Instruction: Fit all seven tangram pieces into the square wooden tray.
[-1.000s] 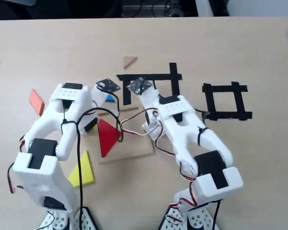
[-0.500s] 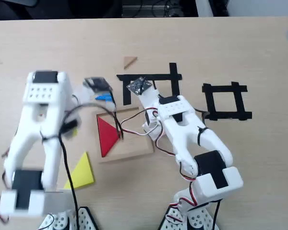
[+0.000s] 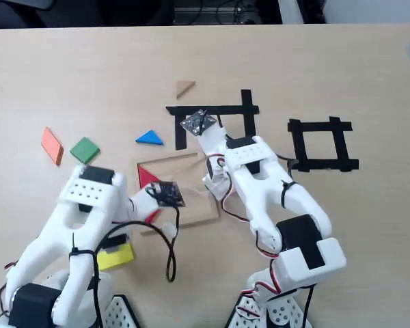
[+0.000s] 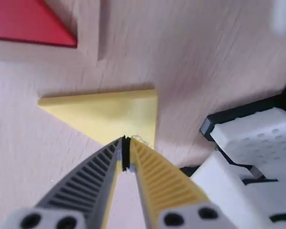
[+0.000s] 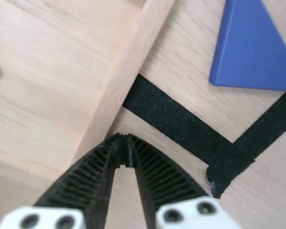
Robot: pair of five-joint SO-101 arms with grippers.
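The left claw [image 4: 125,152] sits nearest the arm bases. Its jaws are pressed together with nothing between them, and the tips are at the long edge of the large yellow triangle [image 4: 112,112]. That piece lies flat on the pale wood-grain surface [image 3: 342,61], just outside the square wooden tray [image 3: 198,208]. I cannot tell whether the tips touch the piece.

I judge the step in hand to be moving this triangle into the tray. I see two ways to do it:

1. Part the jaws and straddle a thin edge for a lift.
2. Press down lightly and slide the piece.

The tray's raised rim would block a pure slide, so I consider the lift safer.

Inside the tray, the large red triangle [image 3: 147,176] lies against one side. I would turn the yellow piece to match the free space beside it before lowering.

Beyond that, the right claw [image 5: 125,152] is likewise closed on nothing, beside the tray's rim and a strip of black tape [image 5: 181,129]. Farther out lie the small blue triangle [image 3: 149,139], the green square [image 3: 85,149], the orange parallelogram [image 3: 52,145] and the small tan triangle [image 3: 185,87], all outside the tray.
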